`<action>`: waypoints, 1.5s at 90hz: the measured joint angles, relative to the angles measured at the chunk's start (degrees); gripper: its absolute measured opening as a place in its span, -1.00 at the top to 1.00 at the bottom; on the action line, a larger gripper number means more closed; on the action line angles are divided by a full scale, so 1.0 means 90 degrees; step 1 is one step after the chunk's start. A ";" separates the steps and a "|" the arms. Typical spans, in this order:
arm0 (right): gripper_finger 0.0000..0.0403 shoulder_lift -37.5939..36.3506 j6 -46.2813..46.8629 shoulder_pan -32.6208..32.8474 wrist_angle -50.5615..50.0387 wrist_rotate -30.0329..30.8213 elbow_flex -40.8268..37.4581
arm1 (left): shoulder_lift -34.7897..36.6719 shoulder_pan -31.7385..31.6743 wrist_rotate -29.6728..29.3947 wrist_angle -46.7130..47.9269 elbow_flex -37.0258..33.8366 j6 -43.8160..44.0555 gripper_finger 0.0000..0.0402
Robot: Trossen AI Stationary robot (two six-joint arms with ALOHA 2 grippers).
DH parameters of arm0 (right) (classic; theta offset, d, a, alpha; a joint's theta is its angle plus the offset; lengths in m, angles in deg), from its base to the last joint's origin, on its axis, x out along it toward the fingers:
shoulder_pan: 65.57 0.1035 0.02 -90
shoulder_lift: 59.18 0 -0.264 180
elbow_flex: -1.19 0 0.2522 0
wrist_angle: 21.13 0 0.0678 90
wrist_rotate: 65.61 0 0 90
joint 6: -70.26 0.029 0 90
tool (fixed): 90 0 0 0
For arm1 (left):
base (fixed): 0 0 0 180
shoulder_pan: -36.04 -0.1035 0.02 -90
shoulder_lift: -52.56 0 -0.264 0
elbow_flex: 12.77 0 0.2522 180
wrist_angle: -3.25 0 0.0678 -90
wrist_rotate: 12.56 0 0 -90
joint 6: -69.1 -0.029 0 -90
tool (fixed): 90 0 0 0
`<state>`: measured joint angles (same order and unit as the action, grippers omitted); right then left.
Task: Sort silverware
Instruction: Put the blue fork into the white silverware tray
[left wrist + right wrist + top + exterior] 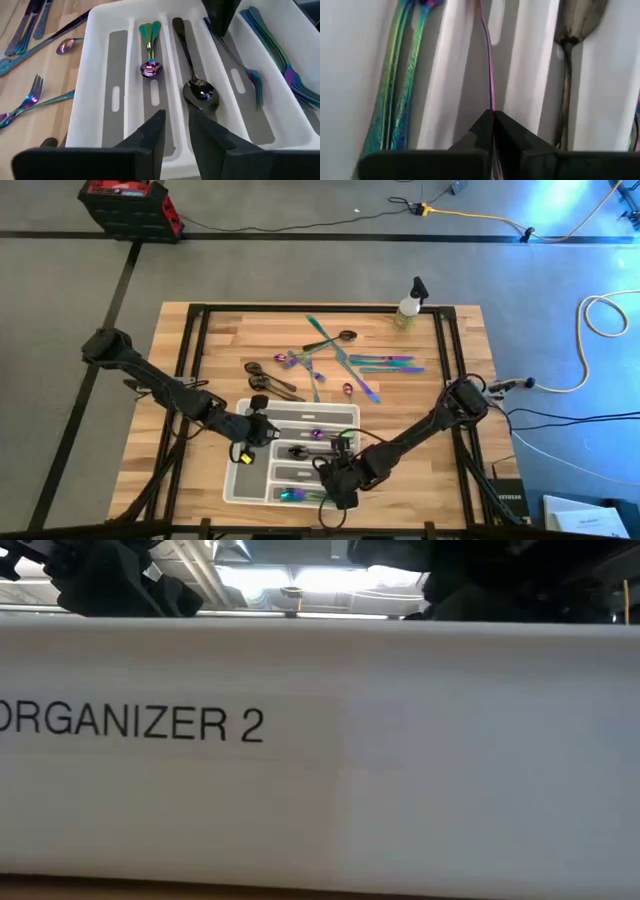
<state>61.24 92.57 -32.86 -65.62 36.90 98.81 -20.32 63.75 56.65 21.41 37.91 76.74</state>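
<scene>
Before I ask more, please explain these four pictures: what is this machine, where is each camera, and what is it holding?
Two robot arms sort cutlery on a wooden table. One camera looks down from above, one sits low behind the white organizer tray, and one rides on each wrist. Loose silverware and a spray bottle lie beyond the tray. The left gripper, slightly open and empty, hovers at the tray's edge over a dark spoon. The right gripper is shut on a thin iridescent piece above a compartment.

Glossy iridescent metal cutlery (385, 364) lies on a matt wooden table (200, 370); the white plastic tray (100, 65) looks smooth and slightly shiny.
</scene>
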 joint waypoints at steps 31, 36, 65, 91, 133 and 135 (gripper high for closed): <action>1.00 0.0023 -0.0204 0.0036 -0.0302 0.0233 0.0354 | 0.0000 0.0001 0.0000 0.0121 0.0000 0.0102 0.64; 1.00 0.0058 -0.0235 0.0032 -0.0378 0.0274 0.0360 | 0.0000 0.0003 0.0000 0.0120 0.0000 0.0102 0.64; 1.00 0.0342 -0.0578 0.0085 -0.0452 0.0559 0.0276 | 0.0000 0.0006 0.0000 0.0114 0.0000 0.0102 0.64; 1.00 0.0313 -0.0534 0.0125 -0.0493 0.0493 0.0363 | 0.0000 0.0006 0.0000 0.0108 0.0000 0.0102 0.64; 1.00 0.0284 -0.0510 0.0163 -0.0656 0.0382 0.0585 | 0.0000 0.0006 0.0000 0.0113 0.0000 0.0102 0.64; 1.00 0.0284 -0.0510 0.0162 -0.0656 0.0384 0.0588 | 0.0000 0.0006 0.0000 0.0113 0.0000 0.0102 0.64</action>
<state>63.80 87.98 -31.40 -71.53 40.35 104.10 -20.32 63.80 56.65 22.42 37.91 77.66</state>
